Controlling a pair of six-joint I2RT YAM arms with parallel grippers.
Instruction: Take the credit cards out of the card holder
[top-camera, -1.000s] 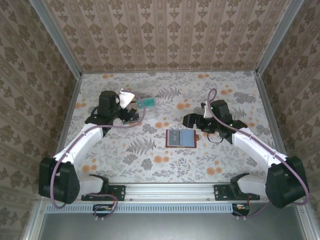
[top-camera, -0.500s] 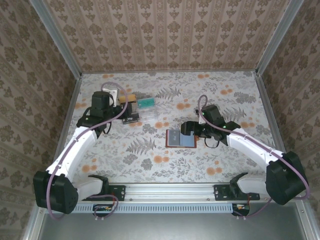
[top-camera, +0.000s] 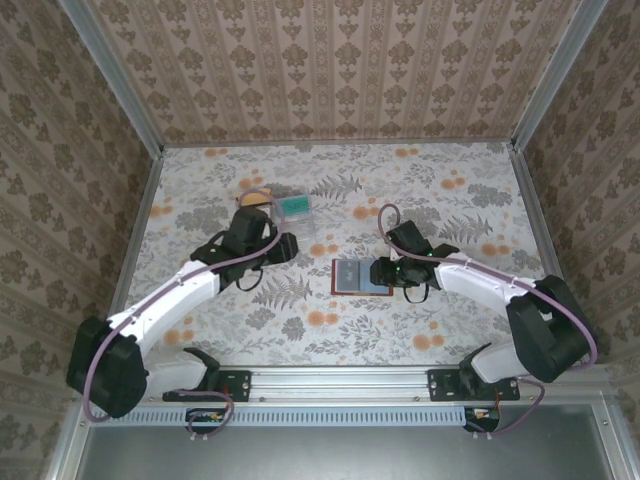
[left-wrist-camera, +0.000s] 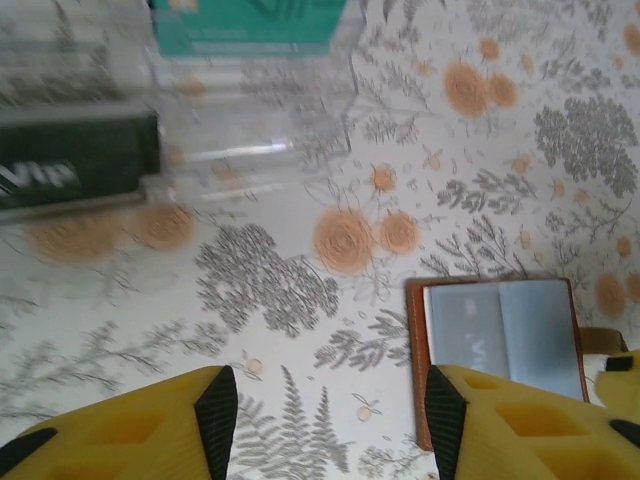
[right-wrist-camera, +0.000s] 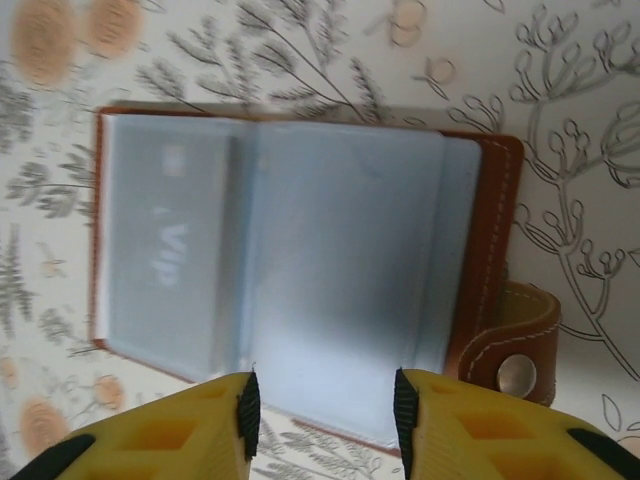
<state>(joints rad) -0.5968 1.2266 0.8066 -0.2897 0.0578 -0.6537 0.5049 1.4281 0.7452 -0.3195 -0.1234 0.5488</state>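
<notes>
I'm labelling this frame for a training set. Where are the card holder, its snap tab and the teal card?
card holder (right-wrist-camera: 300, 270): right wrist view, centre of the blue-grey lining.
snap tab (right-wrist-camera: 515, 340): right wrist view, brown leather just above the stud.
teal card (top-camera: 293, 206): top external view, middle of its face.
</notes>
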